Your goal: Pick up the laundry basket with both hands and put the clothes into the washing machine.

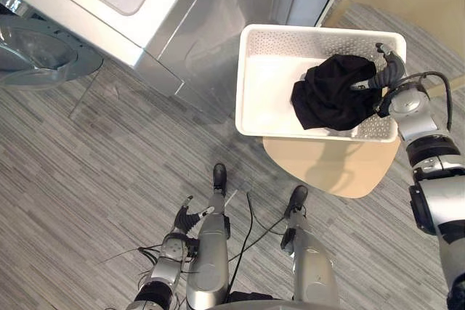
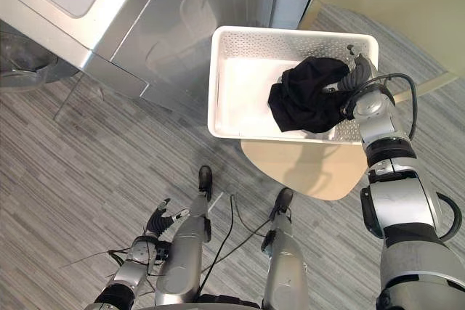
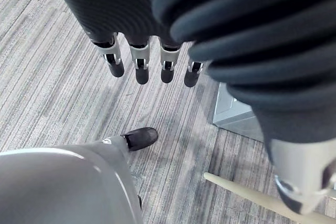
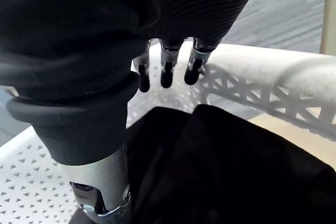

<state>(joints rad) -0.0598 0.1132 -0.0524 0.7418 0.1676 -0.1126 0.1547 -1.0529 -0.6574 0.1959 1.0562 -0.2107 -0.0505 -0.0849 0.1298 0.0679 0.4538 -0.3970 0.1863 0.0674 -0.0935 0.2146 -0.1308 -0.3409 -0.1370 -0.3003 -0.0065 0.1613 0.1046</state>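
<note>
**Left hand (image 1: 184, 218) idle low, right hand (image 1: 387, 72) in basket by clothes**

Left hand hangs at lower left of the frame over the grey striped floor (image 1: 109, 150). Its fingers (image 3: 140, 66) are straight and relaxed, holding nothing.

White perforated laundry basket (image 1: 251, 78) sits upper right of centre on a pale wood seat (image 1: 334, 168). The seat's rounded edge sticks out below the basket.

Black clothes (image 1: 330, 96) lie bunched in the right part of the basket, against its near-right wall.

Right hand reaches in over the basket's right rim, right beside the clothes. Wrist view shows its fingers (image 4: 167, 74) straight, pointing at the perforated inner wall and not curled round the cloth, so the hand is released. The thumb sits next to the black cloth; can't tell if it touches.

Silver washing machine (image 1: 109, 5) fills the upper left, apart from the basket. Its round door (image 1: 36, 52) is swung open at the left edge.
</note>
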